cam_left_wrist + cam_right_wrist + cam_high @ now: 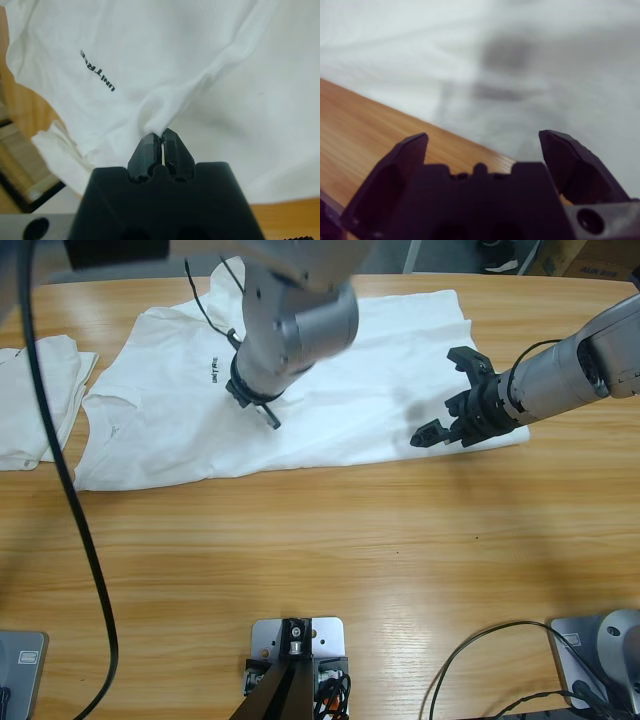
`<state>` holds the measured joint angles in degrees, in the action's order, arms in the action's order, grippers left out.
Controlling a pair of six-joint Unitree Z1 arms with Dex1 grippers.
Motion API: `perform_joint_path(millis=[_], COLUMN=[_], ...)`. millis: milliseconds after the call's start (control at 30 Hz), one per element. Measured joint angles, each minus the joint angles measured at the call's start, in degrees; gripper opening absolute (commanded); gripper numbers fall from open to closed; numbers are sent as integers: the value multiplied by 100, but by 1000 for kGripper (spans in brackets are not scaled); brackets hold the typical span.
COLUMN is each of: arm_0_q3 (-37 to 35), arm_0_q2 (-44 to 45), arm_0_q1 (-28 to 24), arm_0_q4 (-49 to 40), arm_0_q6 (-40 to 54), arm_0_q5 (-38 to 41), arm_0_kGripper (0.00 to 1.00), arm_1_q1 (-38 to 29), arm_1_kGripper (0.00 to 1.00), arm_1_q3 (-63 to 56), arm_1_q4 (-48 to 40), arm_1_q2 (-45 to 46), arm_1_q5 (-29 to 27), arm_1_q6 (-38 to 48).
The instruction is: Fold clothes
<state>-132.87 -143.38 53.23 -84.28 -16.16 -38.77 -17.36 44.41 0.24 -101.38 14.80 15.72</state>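
Left gripper (pixel 268 418) was pinching a fold of the white shirt (pixel 330 400) mid-table, right gripper (pixel 447 395) hung wide open at 3 o'clock.

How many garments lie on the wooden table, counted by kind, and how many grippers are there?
White fabric shirt with small black chest lettering: 1
Plain white fabric shirt at the table's edge: 1
Black two-jaw grippers: 2, left gripper, right gripper
Total: 4

My left claw (pixel 161 145) is matt black plastic, pinching soft white cloth: the shirt (pixel 330 390), matt and creased, with small black printed lettering. My arm casings are smooth, satin silver metal. The table (pixel 350 560) is varnished wood, smooth and lightly glossy.
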Motion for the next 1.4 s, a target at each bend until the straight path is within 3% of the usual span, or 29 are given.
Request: perform_joint_path(millis=[133, 633, 667, 700, 733, 767, 1067, 1200, 1333, 1400], arm_0_q3=[-414, -701, -764, -807, -826, -831, -730, -199, 60, 91], arm_0_q2=[-5, -291, -291, -291, -291, -291, -239, -38, 18, 18], arm_0_q1=[-4, -188, -221, -247, -269, -284, -142, 83, 246, 272], arm_0_q4=[-170, -211, -211, -211, -211, -211, -211, -214, -218, -218], arm_0_q6=[-380, -1855, -1918, -1948, -1964, -1975, -1331, -1243, -1329, -1437], arm_0_q5=[565, 2299, 2324, 2330, 2330, 2329, 1349, 1034, 879, 855], arm_0_kGripper=[0, 9, 347, 800, 937, 956, 957, 722, 694, 603], arm_1_q1=[11, 20, -1, -29, -56, -78, -171, -201, -208, -208], arm_1_kGripper=[904, 904, 904, 904, 904, 904, 904, 904, 904, 903], arm_1_q3=[-26, -219, -252, -280, -306, -333, -390, -390, -402, -427], arm_1_q4=[-9, -71, -82, -94, -105, -115, -193, -214, -231, -231], arm_1_q2=[0, 0, 0, 0, 0, 1, 10, 10, 10, 10], arm_1_q5=[0, 0, 0, 1, 11, 27, 114, 114, 114, 114], arm_1_q6=[0, 0, 0, 0, 0, 0, 0, 0, 0, 0])
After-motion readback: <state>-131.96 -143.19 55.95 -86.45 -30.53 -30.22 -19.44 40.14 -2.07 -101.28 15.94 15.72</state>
